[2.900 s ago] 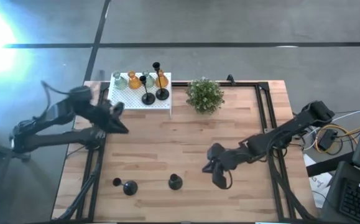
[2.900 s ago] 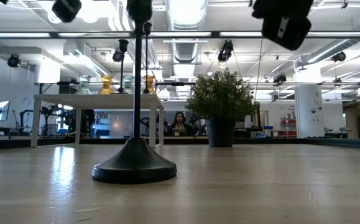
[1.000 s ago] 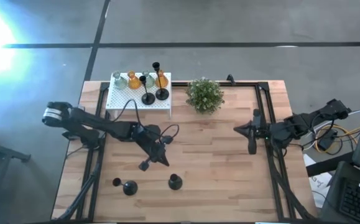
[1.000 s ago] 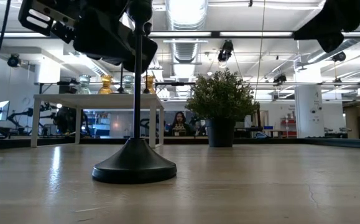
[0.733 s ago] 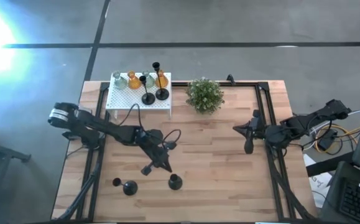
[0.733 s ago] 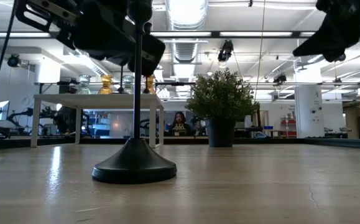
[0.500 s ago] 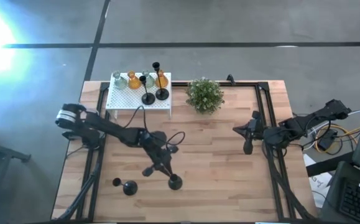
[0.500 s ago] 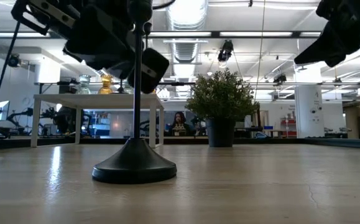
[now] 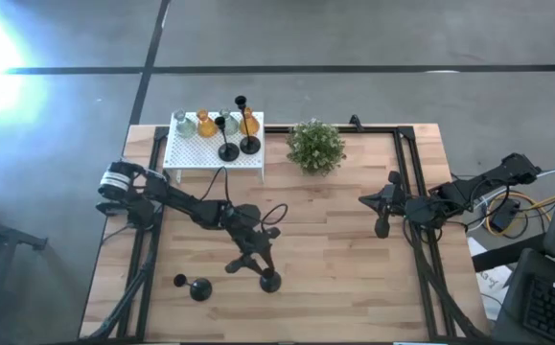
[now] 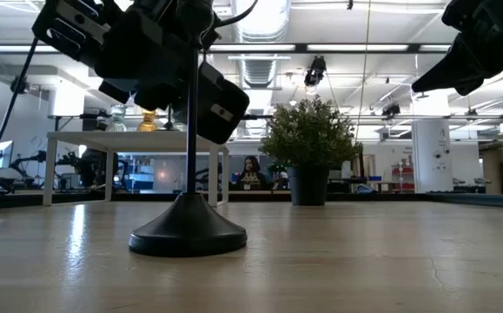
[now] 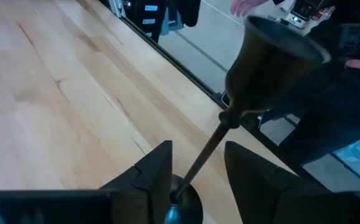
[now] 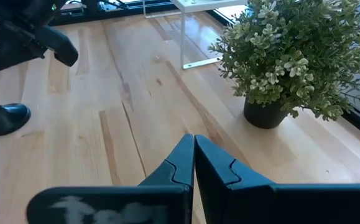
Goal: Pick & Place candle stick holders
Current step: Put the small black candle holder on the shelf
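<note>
Fingers [image 11: 158,171] of the left gripper [image 9: 258,271] stand parted, one each side of the thin stem of a black candle stick holder [image 9: 270,281], with daylight showing between pads and stem in the left wrist view, so no grip yet by my reading. The stem rises upright from its round base on the table [image 9: 335,287], cup on top; the jaws straddle it high, well above the base. From the table's middle this holder sits toward six o'clock. A second black holder [image 9: 198,289] stands at about nine o'clock from it, well apart. The white perforated box [image 9: 210,155], carrying more holders, lies off at eleven o'clock. The right gripper [image 9: 383,213], its fingers pressed together, waits near the three o'clock edge, much farther from the holder.
</note>
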Motion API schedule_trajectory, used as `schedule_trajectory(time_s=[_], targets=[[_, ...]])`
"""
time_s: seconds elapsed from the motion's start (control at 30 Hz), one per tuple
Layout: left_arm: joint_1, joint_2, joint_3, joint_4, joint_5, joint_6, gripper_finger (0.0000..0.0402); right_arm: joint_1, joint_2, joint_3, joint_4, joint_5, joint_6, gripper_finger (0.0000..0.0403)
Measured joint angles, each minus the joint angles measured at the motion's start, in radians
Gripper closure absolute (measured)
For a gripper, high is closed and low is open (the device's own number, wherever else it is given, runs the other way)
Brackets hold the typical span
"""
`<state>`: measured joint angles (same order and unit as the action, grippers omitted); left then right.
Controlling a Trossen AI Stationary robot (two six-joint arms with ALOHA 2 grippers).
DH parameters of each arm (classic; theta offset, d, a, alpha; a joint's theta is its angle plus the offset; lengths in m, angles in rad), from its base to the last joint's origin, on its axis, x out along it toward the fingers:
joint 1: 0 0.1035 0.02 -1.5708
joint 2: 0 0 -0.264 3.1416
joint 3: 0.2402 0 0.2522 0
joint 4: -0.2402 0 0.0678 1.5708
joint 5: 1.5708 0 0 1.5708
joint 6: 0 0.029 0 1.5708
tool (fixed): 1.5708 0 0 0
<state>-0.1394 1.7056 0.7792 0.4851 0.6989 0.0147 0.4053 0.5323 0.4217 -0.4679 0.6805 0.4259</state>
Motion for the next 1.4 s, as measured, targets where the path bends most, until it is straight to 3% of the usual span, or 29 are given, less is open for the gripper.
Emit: schedule_trajectory(time_s=[1.17,1.4], targets=[[-0.034,0.014,0.000,0.081,-0.001,0.014,0.0253,0.000,0.000,0.000,0.001,0.000,0.000,0.0394],[-0.039,0.014,0.000,0.083,-0.001,0.019,0.0299,0.000,0.000,0.000,0.000,0.000,0.000,0.0394]])
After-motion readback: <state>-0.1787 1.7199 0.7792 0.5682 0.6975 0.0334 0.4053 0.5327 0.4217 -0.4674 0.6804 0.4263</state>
